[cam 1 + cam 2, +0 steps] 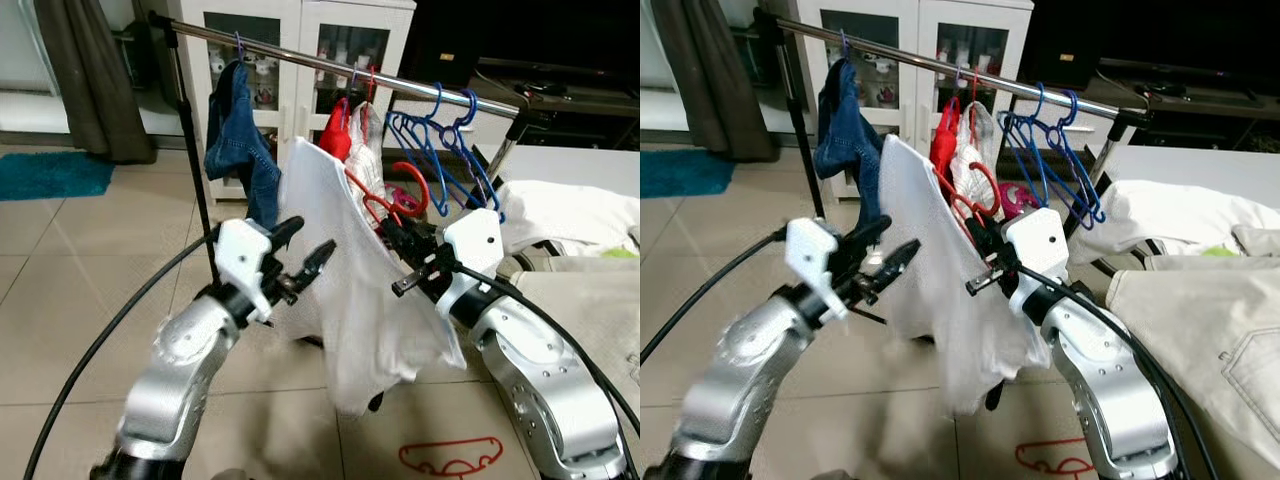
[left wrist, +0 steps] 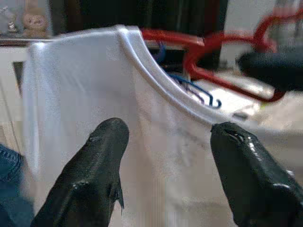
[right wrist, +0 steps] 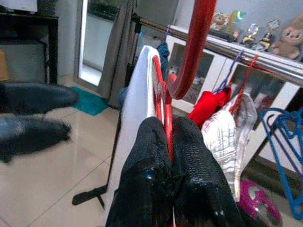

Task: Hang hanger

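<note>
Red hanger [image 1: 395,195] pinched by right gripper [image 1: 400,243].

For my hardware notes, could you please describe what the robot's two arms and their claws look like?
Both arms are rounded, shiny silver shells. The left claw and the right claw each have a boxy white housing at the wrist and two long black fingers with a finely textured surface, tapering to rounded tips. A thin black cable loops beside the left arm, and another runs along the right arm.
</note>
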Robot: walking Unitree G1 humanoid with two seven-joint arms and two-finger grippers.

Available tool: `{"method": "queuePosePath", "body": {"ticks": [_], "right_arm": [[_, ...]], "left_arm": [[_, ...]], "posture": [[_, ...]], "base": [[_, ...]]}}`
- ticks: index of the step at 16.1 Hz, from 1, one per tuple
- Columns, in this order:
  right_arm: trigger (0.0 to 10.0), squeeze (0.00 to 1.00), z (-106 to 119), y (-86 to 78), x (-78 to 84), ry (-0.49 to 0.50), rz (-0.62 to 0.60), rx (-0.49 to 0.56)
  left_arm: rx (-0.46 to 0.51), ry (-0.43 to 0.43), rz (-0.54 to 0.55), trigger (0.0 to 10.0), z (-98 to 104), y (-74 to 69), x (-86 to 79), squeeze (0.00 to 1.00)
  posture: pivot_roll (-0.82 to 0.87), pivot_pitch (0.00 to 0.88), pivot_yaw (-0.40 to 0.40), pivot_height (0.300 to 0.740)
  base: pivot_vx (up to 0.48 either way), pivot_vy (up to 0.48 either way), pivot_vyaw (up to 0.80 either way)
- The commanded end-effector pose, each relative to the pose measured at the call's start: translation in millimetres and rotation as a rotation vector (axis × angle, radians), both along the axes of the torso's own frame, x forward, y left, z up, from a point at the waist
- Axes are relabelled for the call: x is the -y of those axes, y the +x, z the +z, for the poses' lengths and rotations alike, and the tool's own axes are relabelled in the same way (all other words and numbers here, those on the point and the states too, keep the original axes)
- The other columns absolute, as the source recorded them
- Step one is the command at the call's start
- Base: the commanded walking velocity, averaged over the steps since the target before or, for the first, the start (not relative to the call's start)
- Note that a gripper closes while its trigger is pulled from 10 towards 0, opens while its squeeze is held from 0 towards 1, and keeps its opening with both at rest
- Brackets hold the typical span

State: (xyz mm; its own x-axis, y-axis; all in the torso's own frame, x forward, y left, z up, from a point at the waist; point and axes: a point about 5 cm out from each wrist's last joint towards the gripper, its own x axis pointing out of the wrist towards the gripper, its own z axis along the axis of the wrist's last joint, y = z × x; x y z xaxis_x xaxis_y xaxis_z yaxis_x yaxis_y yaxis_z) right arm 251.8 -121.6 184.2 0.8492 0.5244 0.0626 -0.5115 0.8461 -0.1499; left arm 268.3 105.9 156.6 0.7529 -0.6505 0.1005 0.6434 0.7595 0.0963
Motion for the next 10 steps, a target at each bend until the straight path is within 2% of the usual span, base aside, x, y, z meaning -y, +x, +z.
{"method": "queuePosePath", "body": {"ticks": [1,2,3,7,9,10], "right_arm": [[0.0,0.00,8.7,-2.9,2.4,0.004,-0.017,0.049],[0.0,0.00,9.9,-4.4,1.9,-0.004,-0.018,0.061],[0.0,0.00,10.6,-5.2,2.1,-0.008,-0.020,0.067],[0.0,0.00,11.7,-6.8,2.0,-0.036,-0.019,0.082],[0.0,0.00,11.1,-8.2,-1.8,-0.059,-0.009,0.095],[0.0,0.00,11.5,-8.5,-3.1,-0.060,-0.005,0.099]], "left_arm": [[0.030,0.033,-0.019,10.0,-0.8,2.2,7.7,1.00],[0.088,0.031,0.036,10.0,4.0,11.4,11.2,0.28],[0.123,0.018,0.073,10.0,8.5,17.8,12.7,0.00],[0.147,-0.078,0.116,10.0,19.6,30.0,15.8,0.00],[0.122,-0.167,0.096,10.0,22.3,34.3,23.2,0.00],[0.118,-0.172,0.097,10.0,21.5,35.5,24.5,0.00]], "posture": [[0.07,0.031,-0.065,0.740],[0.06,0.029,-0.060,0.740],[0.05,0.028,-0.057,0.740],[0.05,0.026,-0.056,0.740],[0.05,0.026,-0.056,0.740],[0.05,0.026,-0.057,0.740]], "base": [[0.000,0.000,0.00],[0.000,0.000,0.00],[0.000,0.000,0.00],[0.000,0.000,0.00],[0.000,0.000,0.00],[0.000,0.000,0.00]]}}
